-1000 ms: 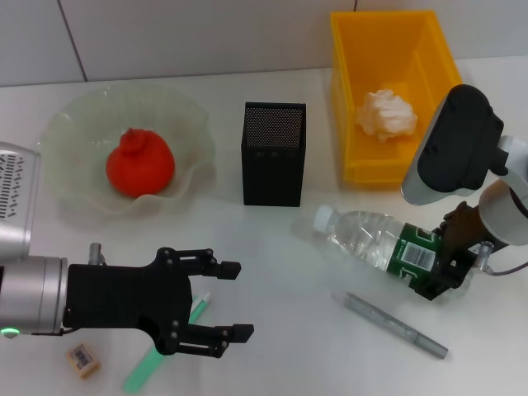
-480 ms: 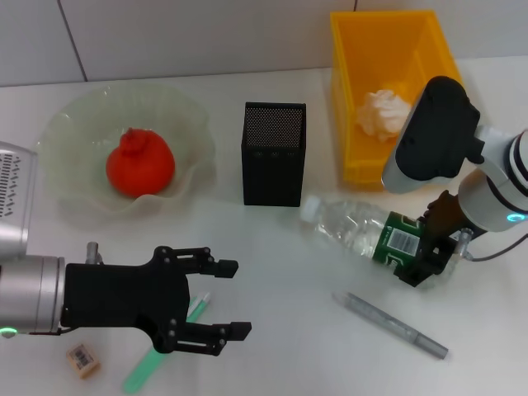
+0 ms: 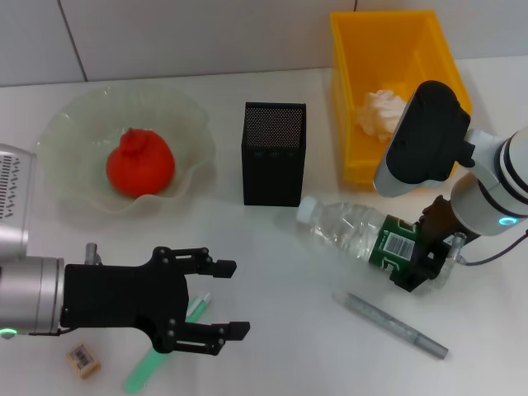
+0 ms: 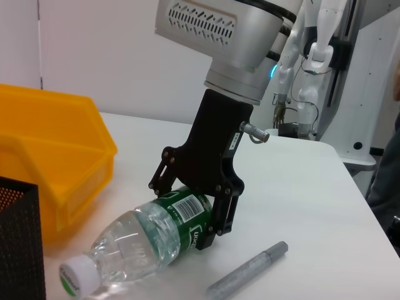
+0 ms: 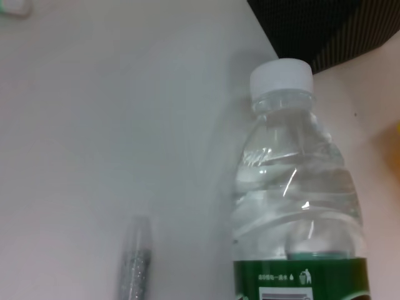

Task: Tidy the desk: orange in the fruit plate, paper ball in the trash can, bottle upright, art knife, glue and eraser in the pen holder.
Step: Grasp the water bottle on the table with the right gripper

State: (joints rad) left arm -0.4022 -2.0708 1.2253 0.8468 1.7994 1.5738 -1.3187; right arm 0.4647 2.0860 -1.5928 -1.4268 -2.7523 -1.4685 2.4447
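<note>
Two grippers stood over the white desk [image 3: 272, 247]. We closed our right gripper [image 3: 421, 252] around the green-labelled lower half of the small clear plastic water bottle [image 3: 355, 233], which lay tilted with its white cap pointing toward the square black mesh pen holder [image 3: 273, 153]. Our left gripper [image 3: 219, 307] hovered with fingers spread above the pale green stick [image 3: 157, 355], near the tiny tan eraser [image 3: 83, 360]. We saw the red-orange fruit [image 3: 139, 162] in the ruffled pale-green glass plate [image 3: 74, 124], the crumpled white paper ball [image 3: 379, 111] in the yellow-orange bin [image 3: 388, 49], and the grey pen-like tool [image 3: 394, 324] just beside the bottle.
</note>
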